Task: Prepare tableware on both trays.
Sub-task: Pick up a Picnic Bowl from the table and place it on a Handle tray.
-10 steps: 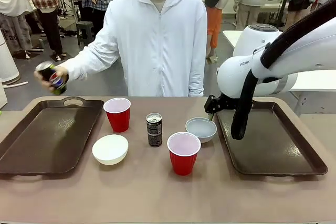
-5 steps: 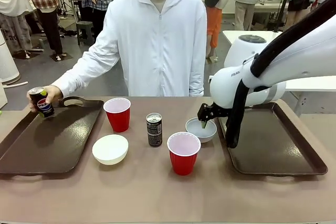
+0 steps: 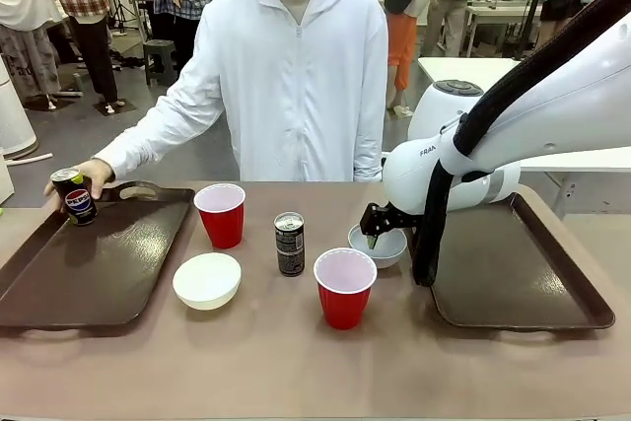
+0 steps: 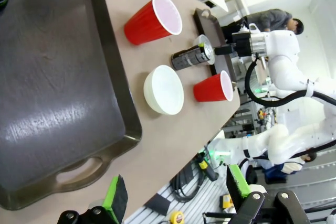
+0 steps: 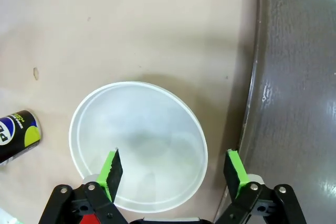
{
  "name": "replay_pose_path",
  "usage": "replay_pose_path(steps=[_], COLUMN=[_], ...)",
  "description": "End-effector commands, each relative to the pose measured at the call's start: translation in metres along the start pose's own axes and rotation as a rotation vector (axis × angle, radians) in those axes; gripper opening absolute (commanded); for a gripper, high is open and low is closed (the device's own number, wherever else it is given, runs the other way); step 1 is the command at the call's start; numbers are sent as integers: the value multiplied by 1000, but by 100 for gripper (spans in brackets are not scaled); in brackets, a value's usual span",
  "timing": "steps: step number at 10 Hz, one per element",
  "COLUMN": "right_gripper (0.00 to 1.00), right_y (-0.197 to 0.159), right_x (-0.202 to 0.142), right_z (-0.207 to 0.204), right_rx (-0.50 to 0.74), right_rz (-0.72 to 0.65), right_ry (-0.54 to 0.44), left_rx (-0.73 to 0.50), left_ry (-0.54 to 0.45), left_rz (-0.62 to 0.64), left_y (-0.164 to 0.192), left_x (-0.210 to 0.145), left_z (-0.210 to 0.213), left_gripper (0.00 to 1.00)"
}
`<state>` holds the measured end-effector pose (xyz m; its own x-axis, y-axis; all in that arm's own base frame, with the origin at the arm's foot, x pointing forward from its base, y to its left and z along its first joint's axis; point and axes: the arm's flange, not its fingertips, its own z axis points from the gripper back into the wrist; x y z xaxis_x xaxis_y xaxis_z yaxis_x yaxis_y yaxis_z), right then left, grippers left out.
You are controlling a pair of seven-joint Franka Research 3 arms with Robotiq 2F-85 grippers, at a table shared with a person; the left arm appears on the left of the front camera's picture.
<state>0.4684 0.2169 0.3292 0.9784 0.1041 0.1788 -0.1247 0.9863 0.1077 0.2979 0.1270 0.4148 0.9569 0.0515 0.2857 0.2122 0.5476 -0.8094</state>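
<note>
My right gripper [image 3: 380, 234] hangs open low over the pale grey bowl [image 3: 379, 244], just left of the right tray [image 3: 513, 273]. In the right wrist view one finger is above the bowl's [image 5: 137, 145] inside and the other is outside its rim, toward the tray [image 5: 299, 77]. A person's hand holds a dark can [image 3: 71, 194] at the far left corner of the left tray [image 3: 89, 263]. Between the trays stand two red cups [image 3: 221, 214] [image 3: 344, 288], a cream bowl [image 3: 207, 280] and another can [image 3: 289, 244]. My left gripper [image 4: 176, 198] is open, held high off the left tray's [image 4: 52, 77] near end.
The person in a white hoodie [image 3: 296, 76] stands at the far side of the table. The near red cup sits close to the pale bowl's front left. Bare tabletop [image 3: 296, 362] runs along the near edge.
My right gripper has swung left from the right tray's corner to above the pale grey bowl. The person's hand has brought its can down to the left tray's far corner.
</note>
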Motion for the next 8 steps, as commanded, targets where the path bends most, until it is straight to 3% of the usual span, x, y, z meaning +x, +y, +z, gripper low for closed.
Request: replay_pose_path(steps=[1,6,7,8], right_gripper=[100,97,80,77], right_y=[4,-1,-1,2], right_x=[2,0,-4,-6], right_z=[3,1,5,7], right_rx=[-45,-5,9,23], right_rz=[1,4,1,5], right_ry=[-24,-3,2,-1], left_rx=[-12,-12,-12,-12], left_ry=[-7,-7,-7,-7], left_rz=[6,6,6,6], left_y=[0,0,0,0], left_x=[0,0,0,0], left_z=[1,1,1,1], left_gripper=[100,100,100,100])
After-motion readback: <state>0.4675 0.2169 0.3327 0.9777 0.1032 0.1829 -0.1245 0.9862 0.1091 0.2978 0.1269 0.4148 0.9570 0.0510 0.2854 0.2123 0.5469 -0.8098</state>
